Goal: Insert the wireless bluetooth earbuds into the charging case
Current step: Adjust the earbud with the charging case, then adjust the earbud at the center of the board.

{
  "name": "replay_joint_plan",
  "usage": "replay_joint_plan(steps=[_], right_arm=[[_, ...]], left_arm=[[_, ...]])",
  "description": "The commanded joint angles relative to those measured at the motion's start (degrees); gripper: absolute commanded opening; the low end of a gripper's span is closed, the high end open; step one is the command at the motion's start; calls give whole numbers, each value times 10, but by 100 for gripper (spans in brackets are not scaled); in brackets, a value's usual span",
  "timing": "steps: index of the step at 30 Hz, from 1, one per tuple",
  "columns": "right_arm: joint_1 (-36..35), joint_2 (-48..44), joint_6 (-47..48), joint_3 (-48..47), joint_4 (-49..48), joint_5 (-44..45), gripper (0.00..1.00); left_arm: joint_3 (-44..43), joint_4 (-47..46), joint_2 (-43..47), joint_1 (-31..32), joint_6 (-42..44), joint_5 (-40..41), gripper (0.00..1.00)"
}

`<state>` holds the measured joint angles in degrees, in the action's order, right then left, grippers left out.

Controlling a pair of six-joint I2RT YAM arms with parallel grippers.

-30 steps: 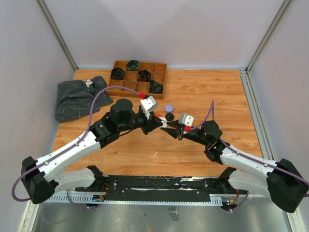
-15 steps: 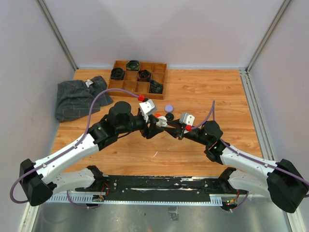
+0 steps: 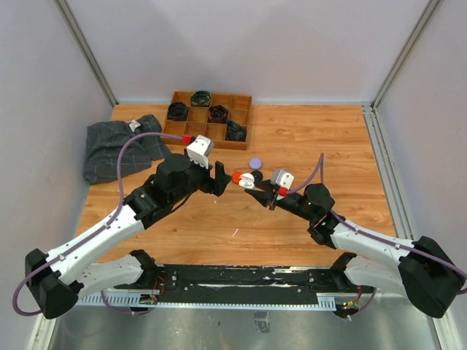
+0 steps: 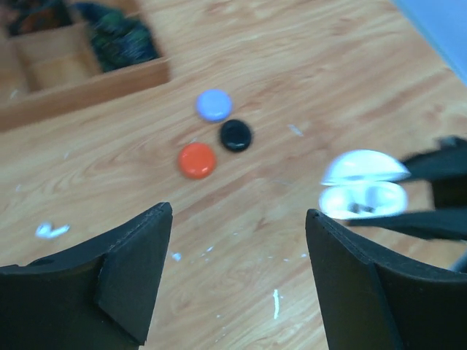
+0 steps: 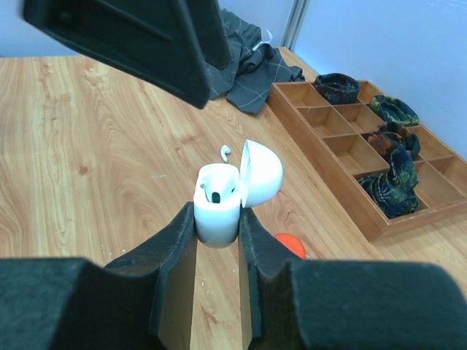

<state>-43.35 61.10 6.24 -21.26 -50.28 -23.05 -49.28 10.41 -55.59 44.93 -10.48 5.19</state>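
Open charging case (image 5: 217, 193), loose earbud (image 5: 225, 151)
Case clamped by right tool (image 5: 217, 222); left tool (image 4: 237, 240) wide, empty. Earbud lies on table (image 5: 87, 146), 12 o'clock of case: pinch stem, lower straight.

The white charging case (image 5: 219, 188) sits pinched between the right hand's (image 5: 219, 224) fingers with its rounded lid swung open to one side. A tiny white earbud (image 5: 225, 151) lies on the desk just beyond the hand.
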Motion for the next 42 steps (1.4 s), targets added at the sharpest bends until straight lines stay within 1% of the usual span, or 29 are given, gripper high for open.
replay_joint_plan(steps=[1, 4, 6, 14, 18, 25, 30, 33, 36, 40, 42], right_arm=[[1, 3, 1, 13, -40, 28, 1], [0, 8, 3, 14, -40, 37, 1], [0, 10, 3, 15, -40, 40, 1], [0, 37, -7, 21, -65, 46, 1], [0, 46, -5, 23, -70, 49, 1], [1, 56, -4, 25, -75, 48, 1], [1, 63, -4, 26, -78, 45, 1], [0, 66, -4, 25, -79, 43, 1], [1, 68, -4, 25, -80, 43, 1], [1, 72, -4, 24, -81, 40, 1], [0, 73, -5, 25, -82, 39, 1]], left_arm=[[18, 36, -24, -51, -88, 110, 80], [30, 59, -47, -106, -139, 145, 81], [37, 62, -67, -139, -156, 131, 80], [46, 32, -184, -234, -201, 119, 77], [32, 8, -253, -263, -207, 122, 76], [-27, 1, -370, -271, -197, 147, 75], [-57, 4, -421, -272, -192, 155, 72], [-63, 12, -435, -271, -188, 160, 67], [-63, 29, -442, -271, -183, 160, 59], [-57, 56, -432, -271, -177, 155, 50], [-51, 66, -423, -271, -172, 156, 47]])
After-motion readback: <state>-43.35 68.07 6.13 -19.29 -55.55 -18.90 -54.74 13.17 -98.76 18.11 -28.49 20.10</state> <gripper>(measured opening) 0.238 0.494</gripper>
